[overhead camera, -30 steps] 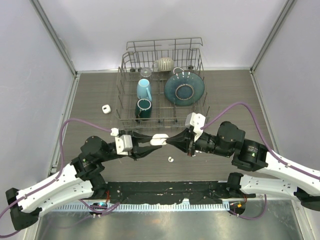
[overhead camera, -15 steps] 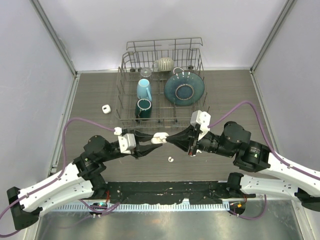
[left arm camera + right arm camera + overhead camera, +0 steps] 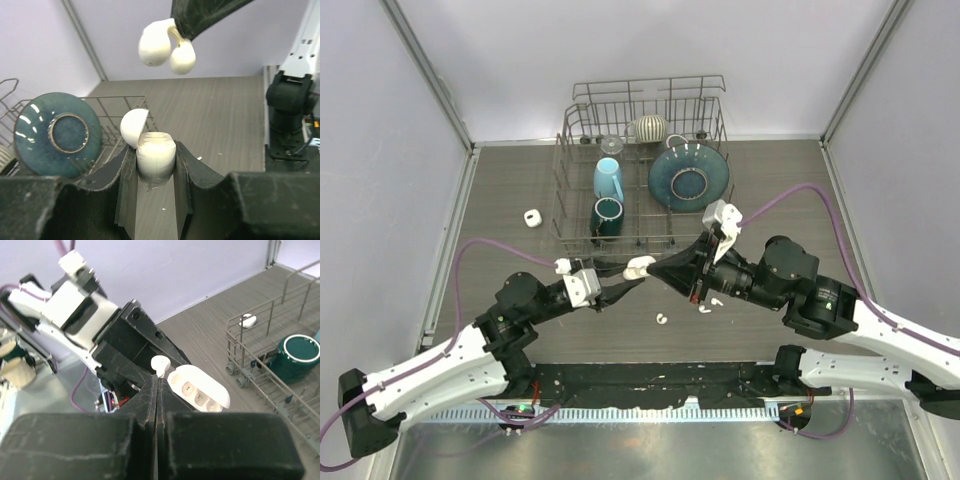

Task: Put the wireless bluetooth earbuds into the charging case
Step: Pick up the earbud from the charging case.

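**Earbud pinched above the open case**

A tiny white plastic earbud (image 3: pixel 164 46) is clamped at the tip of the right gripper (image 3: pixel 157 382), whose black fingers are pressed together on it. In the left wrist view two rounded white lobes hang from that tip; whether they are one piece or two cannot be told. The earbud is in the air just above and beside the small white charging case (image 3: pixel 155 156), not inside it.

The case sits gripped between the two fingers of the left gripper (image 3: pixel 155 149), with its domed lid (image 3: pixel 134 128) tipped open to the left. The right wrist view shows round sockets in the case's open face.

On the grey-brown wood-grain table (image 3: pixel 800 200), a loose white earbud (image 3: pixel 661 320) lies near of the two grippers. Two more small white pieces (image 3: pixel 717 299) lie close together under the right arm.

Farther back stands a wire dish rack (image 3: pixel 720 110) holding a dark teal plate (image 3: pixel 688 177), a pale blue mug (image 3: pixel 608 180) and a dark green mug (image 3: pixel 607 215). A small white object (image 3: pixel 532 218) lies on the table left of the rack.
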`<state>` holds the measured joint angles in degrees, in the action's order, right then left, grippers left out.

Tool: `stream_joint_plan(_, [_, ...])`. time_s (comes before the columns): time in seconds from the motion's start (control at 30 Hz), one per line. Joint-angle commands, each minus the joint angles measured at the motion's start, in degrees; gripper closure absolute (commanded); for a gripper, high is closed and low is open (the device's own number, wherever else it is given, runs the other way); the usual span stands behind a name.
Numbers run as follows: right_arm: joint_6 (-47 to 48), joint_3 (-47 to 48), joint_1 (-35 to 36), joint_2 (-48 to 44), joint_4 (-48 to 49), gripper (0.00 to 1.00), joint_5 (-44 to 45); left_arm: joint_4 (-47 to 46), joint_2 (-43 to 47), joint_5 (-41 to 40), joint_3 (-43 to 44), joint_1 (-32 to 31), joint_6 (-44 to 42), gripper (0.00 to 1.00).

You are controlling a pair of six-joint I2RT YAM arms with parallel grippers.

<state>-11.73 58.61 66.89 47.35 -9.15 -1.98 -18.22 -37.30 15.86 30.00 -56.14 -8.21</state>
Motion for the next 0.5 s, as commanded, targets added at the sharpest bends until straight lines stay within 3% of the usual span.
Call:
stream_joint_plan(0.0, [-13.92,5.1,0.26,1.86,-2.26,0.99,11.0,-6.74,-1.28,-4.34,0.32,0.15,-8.29,1.0])
stream_joint_plan(0.47, [-38.1,12.49,0.26,7.93,-11.59,0.99,17.01,-14.56,-4.45,-15.33,-0.55,-1.16,-24.91,1.0])
